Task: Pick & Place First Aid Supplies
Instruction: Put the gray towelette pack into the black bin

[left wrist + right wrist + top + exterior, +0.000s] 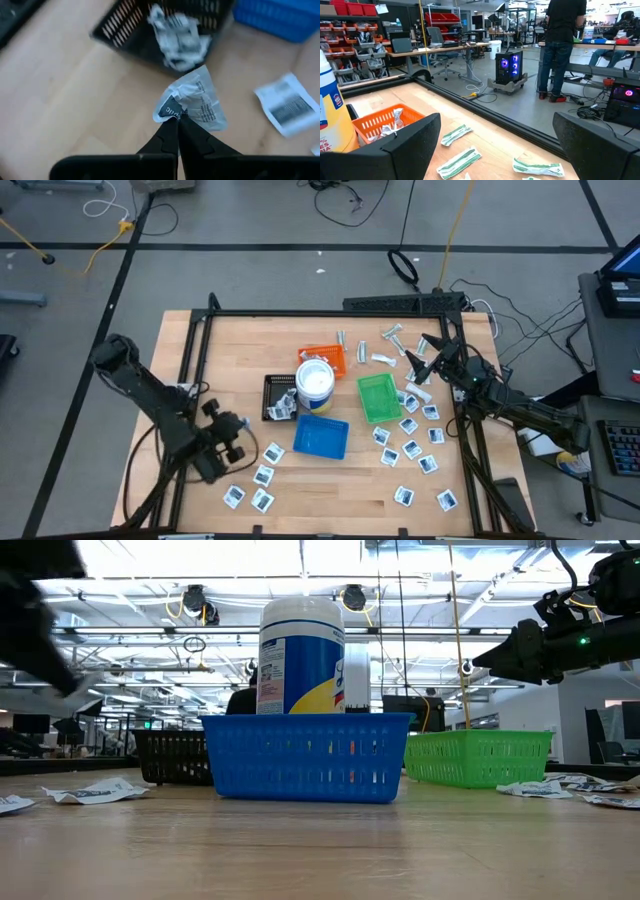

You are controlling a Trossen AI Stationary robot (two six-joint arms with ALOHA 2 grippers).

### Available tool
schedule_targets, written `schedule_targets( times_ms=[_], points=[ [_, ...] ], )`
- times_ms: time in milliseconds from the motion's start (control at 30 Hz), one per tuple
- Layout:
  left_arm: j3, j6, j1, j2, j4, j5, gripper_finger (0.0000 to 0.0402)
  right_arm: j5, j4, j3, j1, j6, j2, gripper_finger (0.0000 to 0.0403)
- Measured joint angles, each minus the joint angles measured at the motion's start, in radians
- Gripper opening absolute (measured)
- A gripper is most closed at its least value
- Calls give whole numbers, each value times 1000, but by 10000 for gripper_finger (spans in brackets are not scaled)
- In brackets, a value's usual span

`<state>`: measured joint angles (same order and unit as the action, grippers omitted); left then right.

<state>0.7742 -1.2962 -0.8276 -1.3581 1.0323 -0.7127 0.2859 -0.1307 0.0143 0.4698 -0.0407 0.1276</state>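
One white packet (192, 102) is pinched in my left gripper (177, 120), carried above the table. Just ahead sits the black tray (125, 35); next I move over it and release. My right gripper (495, 145) waits open.

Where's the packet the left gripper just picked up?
The white packet is pinched in the shut left gripper, raised over the table's front-left part in the high view, just short of the black tray that already holds crumpled packets.

white packets (411, 449) with dark print; orange (330, 358), black (275, 394), green (378, 398), blue trays (321, 437).
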Motion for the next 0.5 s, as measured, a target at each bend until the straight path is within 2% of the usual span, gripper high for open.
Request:
schedule_targets(
  times_ms=[233, 500],
  points=[
    [0, 453, 226, 49, -173, -6, 0, 0, 0, 0, 0, 0, 0, 380],
    [0, 941, 458, 49, -400, 126, 0, 0, 0, 0, 0, 0, 0, 380]
  ],
)
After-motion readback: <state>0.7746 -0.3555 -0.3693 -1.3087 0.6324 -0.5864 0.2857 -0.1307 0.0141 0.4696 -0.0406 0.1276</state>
